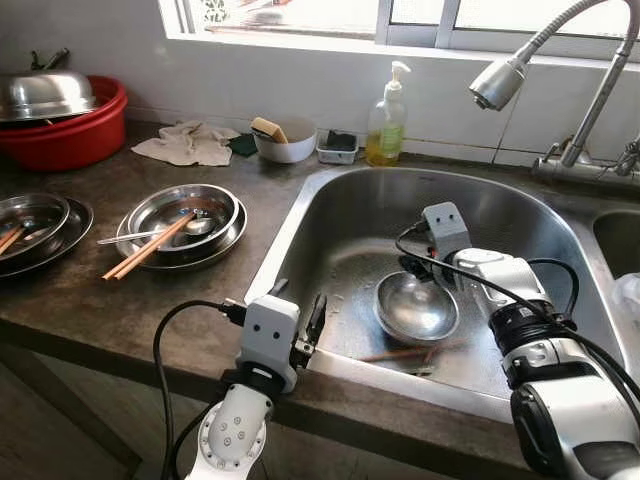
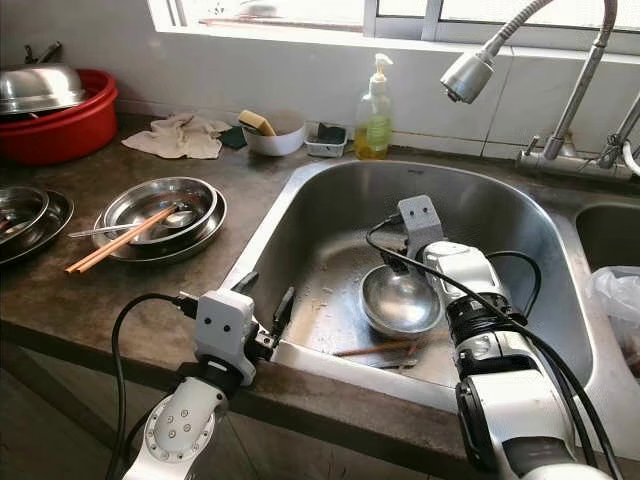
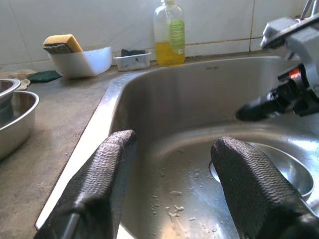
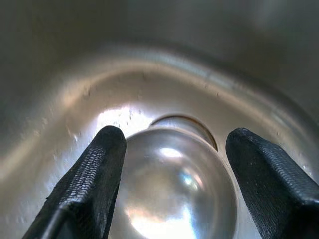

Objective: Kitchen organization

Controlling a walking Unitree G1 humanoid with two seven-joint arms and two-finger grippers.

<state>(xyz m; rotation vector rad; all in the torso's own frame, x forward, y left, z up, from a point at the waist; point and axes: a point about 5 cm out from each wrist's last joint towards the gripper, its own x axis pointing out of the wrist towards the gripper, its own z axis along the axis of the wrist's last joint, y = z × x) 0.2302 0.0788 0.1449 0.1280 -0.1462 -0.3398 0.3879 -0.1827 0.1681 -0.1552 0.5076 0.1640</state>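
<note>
A round steel bowl [image 1: 415, 305] lies in the bottom of the steel sink [image 1: 330, 200], over the drain. My right gripper [image 1: 412, 268] reaches down into the sink just behind the bowl's far rim. It is open, and in the right wrist view its fingers [image 4: 84, 184] straddle the bowl [image 4: 179, 209] without touching it. A pair of brown chopsticks [image 1: 400, 353] lies on the sink floor in front of the bowl. My left gripper [image 1: 298, 310] hovers open at the sink's front left rim, holding nothing, pointing level toward the sink's back wall.
On the counter to the left are stacked steel plates [image 1: 180, 220] with chopsticks and a spoon, and more plates [image 1: 30, 225]. Behind stand a red basin [image 1: 60, 135], a cloth [image 1: 190, 143], a sponge bowl [image 1: 283, 140] and a soap bottle [image 1: 387, 125]. The faucet head [image 1: 498, 82] overhangs the sink.
</note>
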